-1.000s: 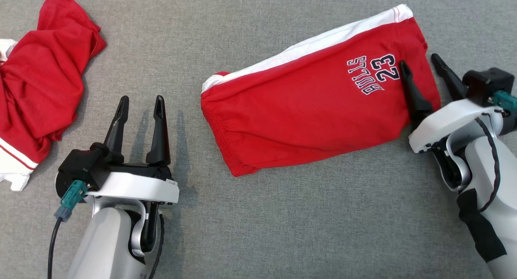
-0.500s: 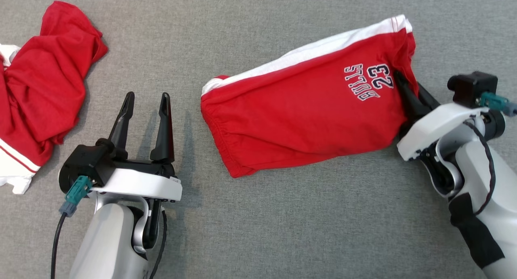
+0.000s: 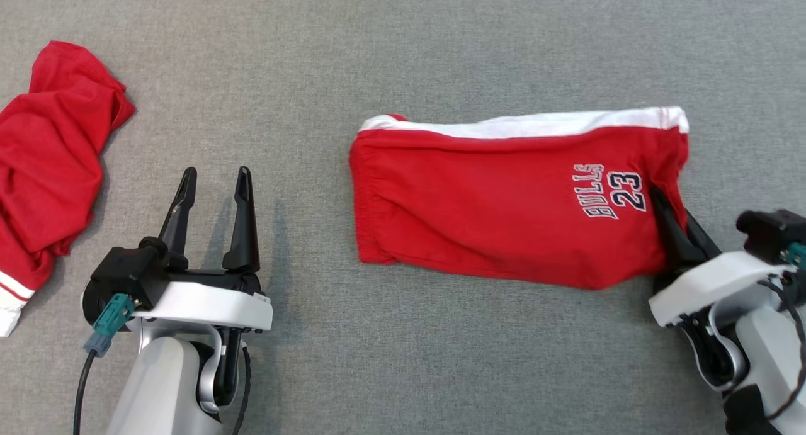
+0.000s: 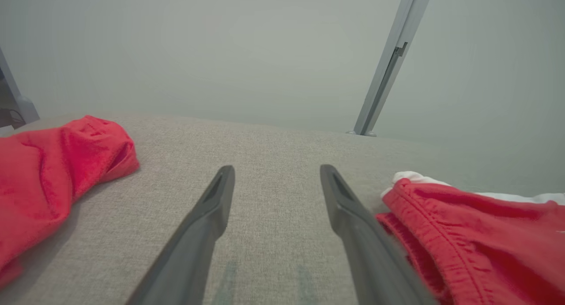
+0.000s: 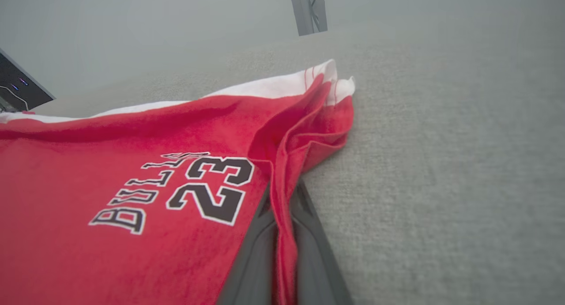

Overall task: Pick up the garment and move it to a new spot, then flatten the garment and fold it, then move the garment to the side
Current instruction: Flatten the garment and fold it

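The right end effector is clamping the edge of the folded shorts. Folding is looking done, with the sideways move pending. The left end effector is idling, fingers apart.

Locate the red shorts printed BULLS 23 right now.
In the head view the red shorts lie right of centre on the grey surface, their right edge pinched in the right gripper.

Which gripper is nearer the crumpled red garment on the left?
Left. The left gripper stands open just to the right of the crumpled garment, apart from it. The right gripper is far across the surface, shut on the folded shorts at their edge.
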